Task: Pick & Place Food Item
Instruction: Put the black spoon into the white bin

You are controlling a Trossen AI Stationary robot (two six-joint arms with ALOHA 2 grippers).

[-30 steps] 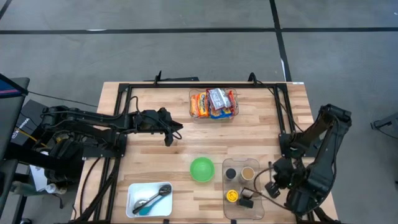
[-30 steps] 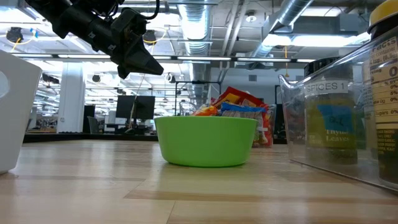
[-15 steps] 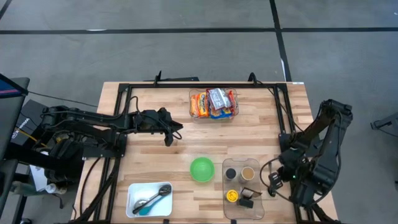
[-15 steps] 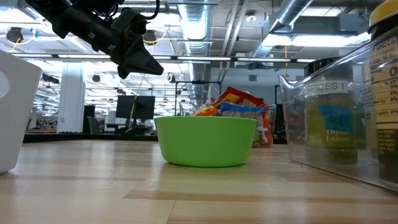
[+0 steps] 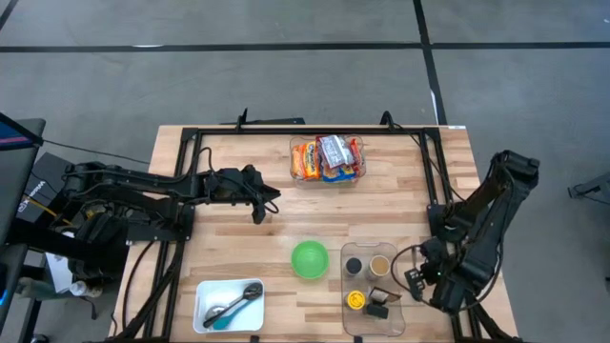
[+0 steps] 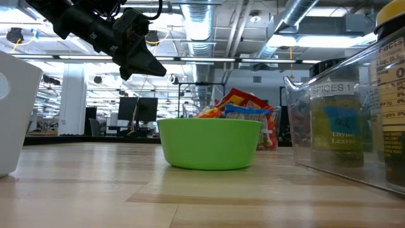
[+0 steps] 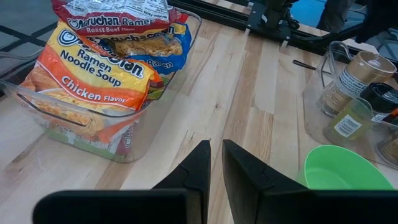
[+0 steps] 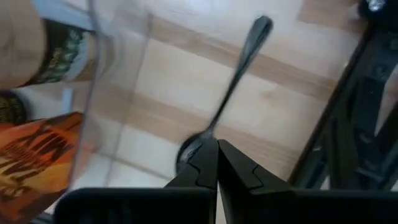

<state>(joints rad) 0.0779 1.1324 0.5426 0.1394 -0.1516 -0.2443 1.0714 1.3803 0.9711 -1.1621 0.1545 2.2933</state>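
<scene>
The ramen packs [image 5: 327,158] lay stacked in a clear tub [image 5: 297,178] at about 12 o'clock on the table [image 5: 400,205], well apart from the green bowl [image 5: 309,259] nearer 6 o'clock. The left tool [image 5: 268,203] hung above bare wood just at 9 o'clock of the tub, its 2 fingers nearly together with only a thin slit between them and nothing held. In the left wrist view the Chicken pack [image 7: 93,79] lay against the tub's near wall, with a Roast Beef pack [image 7: 115,14] topmost.

The right tool [image 8: 211,163] was fully closed and empty, low at the table's 4 o'clock edge beside the spice bin [image 5: 375,286], with a spoon [image 8: 236,68] on the wood ahead of it.

The packs would probably handle as light, crinkly and slippery, with a brittle noodle block inside. A grip across a short edge or a corner of the topmost pack looked safest, firm enough to hold the film without crushing the block. The fingers would need to open wide first.
</scene>
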